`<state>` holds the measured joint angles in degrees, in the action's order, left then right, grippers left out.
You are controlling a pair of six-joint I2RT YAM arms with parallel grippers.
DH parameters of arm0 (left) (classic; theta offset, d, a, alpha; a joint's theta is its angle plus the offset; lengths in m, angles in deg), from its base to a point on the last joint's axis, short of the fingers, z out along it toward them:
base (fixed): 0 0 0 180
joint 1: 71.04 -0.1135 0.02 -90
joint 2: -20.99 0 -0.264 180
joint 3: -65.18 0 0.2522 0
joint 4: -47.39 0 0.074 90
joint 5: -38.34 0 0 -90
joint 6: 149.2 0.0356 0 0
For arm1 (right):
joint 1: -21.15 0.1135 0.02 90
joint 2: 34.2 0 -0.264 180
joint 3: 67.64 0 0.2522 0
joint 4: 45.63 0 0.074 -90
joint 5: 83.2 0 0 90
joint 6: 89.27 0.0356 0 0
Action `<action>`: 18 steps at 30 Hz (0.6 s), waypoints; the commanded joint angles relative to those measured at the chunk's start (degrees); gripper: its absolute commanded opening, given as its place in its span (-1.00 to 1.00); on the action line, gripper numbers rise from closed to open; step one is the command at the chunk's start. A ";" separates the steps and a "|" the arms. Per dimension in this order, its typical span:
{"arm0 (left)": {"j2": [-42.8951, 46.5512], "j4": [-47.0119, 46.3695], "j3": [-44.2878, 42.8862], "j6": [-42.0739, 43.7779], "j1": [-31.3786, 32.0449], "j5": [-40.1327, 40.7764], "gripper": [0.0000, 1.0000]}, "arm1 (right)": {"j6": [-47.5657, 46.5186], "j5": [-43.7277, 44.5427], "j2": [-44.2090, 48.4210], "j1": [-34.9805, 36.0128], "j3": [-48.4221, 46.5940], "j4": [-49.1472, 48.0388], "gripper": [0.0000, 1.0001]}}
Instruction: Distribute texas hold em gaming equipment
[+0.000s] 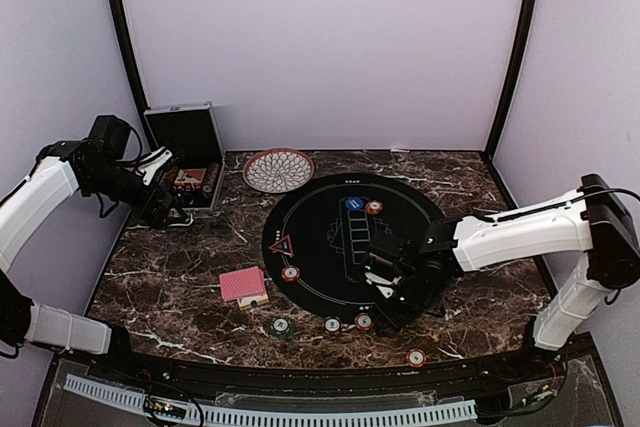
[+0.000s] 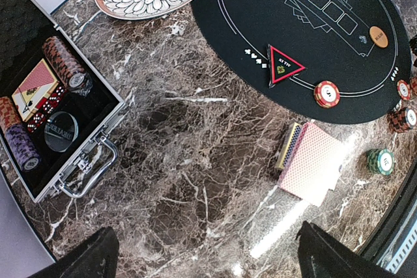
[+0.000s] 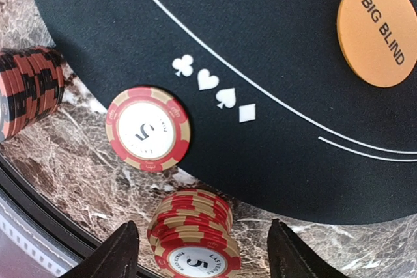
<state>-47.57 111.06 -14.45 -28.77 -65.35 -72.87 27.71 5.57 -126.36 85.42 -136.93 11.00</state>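
The right gripper (image 3: pixel 202 223) hangs with its jaws spread either side of a stack of red chips (image 3: pixel 193 236), not touching it, on the marble table (image 3: pixel 78 161) beside the black mat (image 3: pixel 260 24). The left gripper (image 2: pixel 207 227) gapes wide, holding nothing, between the open case (image 2: pixel 98 128) and the red-backed cards (image 2: pixel 311 164)
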 commanded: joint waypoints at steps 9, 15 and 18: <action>0.40 1.60 -0.84 0.41 0.26 -0.24 0.98 | 0.03 1.06 -0.90 0.67 0.84 -0.78 0.26; 0.33 1.59 -1.04 0.34 0.25 -0.31 0.98 | 0.15 1.06 -0.61 0.61 0.52 -0.48 0.03; 0.27 1.60 -0.96 0.35 0.20 -0.32 0.98 | 0.17 1.06 0.01 0.67 -0.06 0.04 -0.10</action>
<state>-47.57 111.06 -14.45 -28.77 -65.35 -72.82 27.80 5.57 -126.66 85.68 -136.56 10.98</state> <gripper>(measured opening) 0.988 0.479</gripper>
